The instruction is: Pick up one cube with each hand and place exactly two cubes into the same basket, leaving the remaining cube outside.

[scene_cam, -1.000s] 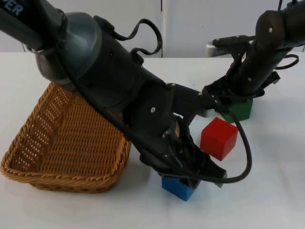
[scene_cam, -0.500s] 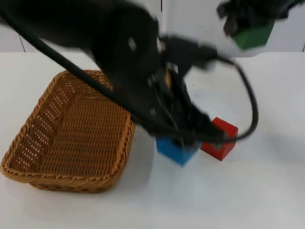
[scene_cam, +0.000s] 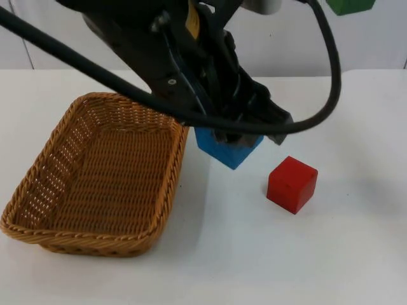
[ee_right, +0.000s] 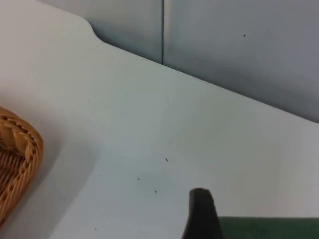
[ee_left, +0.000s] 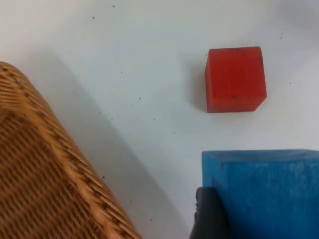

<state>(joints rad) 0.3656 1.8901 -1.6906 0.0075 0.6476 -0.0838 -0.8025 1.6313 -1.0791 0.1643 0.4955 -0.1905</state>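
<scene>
My left gripper (scene_cam: 238, 135) is shut on the blue cube (scene_cam: 224, 152) and holds it in the air just right of the wicker basket (scene_cam: 39, 170). In the left wrist view, a black fingertip (ee_left: 209, 215) presses the blue cube (ee_left: 266, 191), with the red cube (ee_left: 234, 79) and the basket's rim (ee_left: 60, 149) on the table below. The red cube (scene_cam: 292, 184) lies on the table, right of the basket. The green cube (scene_cam: 348, 6) hangs high at the back right. In the right wrist view, my right gripper's fingertip (ee_right: 201, 215) is against the green cube (ee_right: 271, 228).
The basket has nothing in it and stands at the left of the white table (scene_cam: 331, 260). A corner of its rim (ee_right: 22, 144) is in the right wrist view. The grey partition wall (ee_right: 239, 45) closes the table's far side.
Both arms have risen from the table with their cubes. The blue cube moved up and toward the basket. The green cube went up to the picture's upper edge. The red cube stayed.
</scene>
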